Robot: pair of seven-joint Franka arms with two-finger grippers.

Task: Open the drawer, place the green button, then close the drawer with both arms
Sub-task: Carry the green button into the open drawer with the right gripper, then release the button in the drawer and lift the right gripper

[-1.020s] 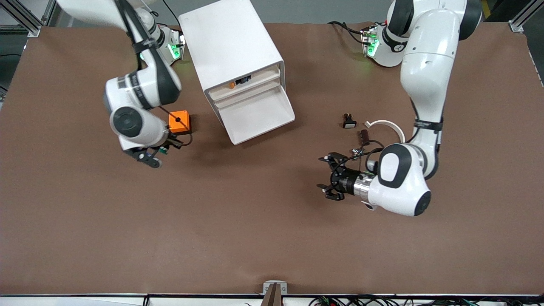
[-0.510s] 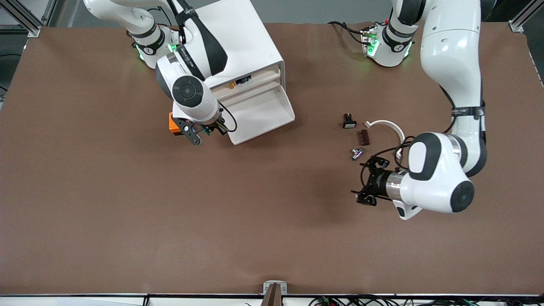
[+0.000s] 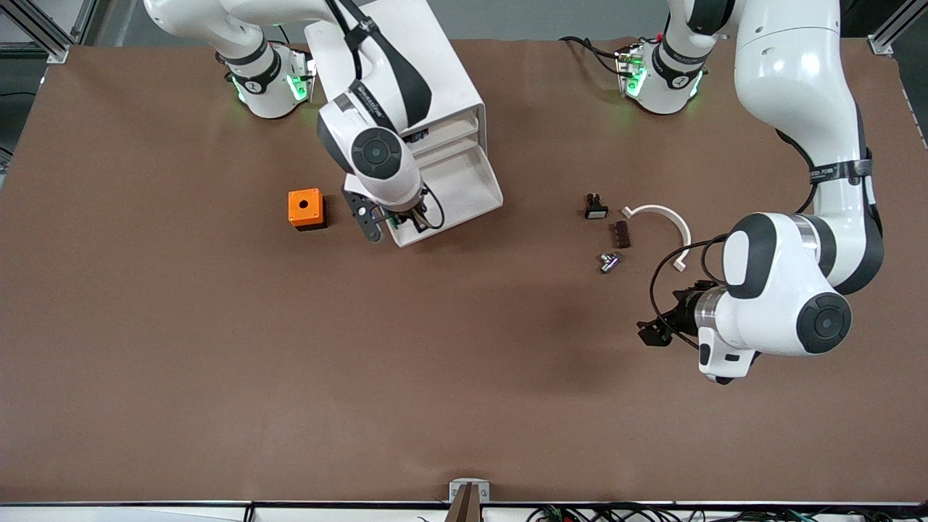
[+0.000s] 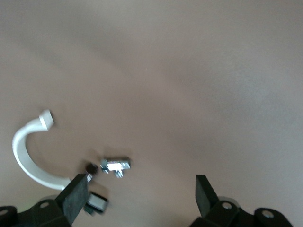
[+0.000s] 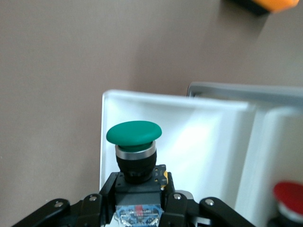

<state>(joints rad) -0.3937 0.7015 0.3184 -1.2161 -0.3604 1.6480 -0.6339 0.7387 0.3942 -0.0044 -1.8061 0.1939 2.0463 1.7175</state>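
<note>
1. The button [image 5: 135,151] is gripped by its black body in the right hand [image 5: 137,208], with the green cap pointing away from the wrist.
2. The right hand [image 3: 395,221] is held over the front lip of the pulled-out drawer [image 3: 442,196], at the corner toward the right arm's end of the worktop.
3. In the right wrist view the white floor of the drawer [image 5: 199,151] is seen directly past the button, and a red-capped part [image 5: 289,196] is seen in a neighbouring tray.
4. The drawer belongs to the white cabinet [image 3: 395,69], in whose top slot small orange and black bits are seen.
5. An orange cube [image 3: 305,208] with a hole in it is found on the worktop [image 3: 217,362] beside the drawer, toward the right arm's end.
6. The left hand [image 4: 139,191] is held with fingers spread wide and nothing between them, over bare worktop at the left arm's end.
7. Near the left hand [image 3: 663,326] a small metal part [image 3: 607,261] is seen, and farther from the front camera a dark brown block [image 3: 620,234], a small black-and-white switch part [image 3: 595,207] and a curved white strip [image 3: 663,221] are laid close together.
</note>
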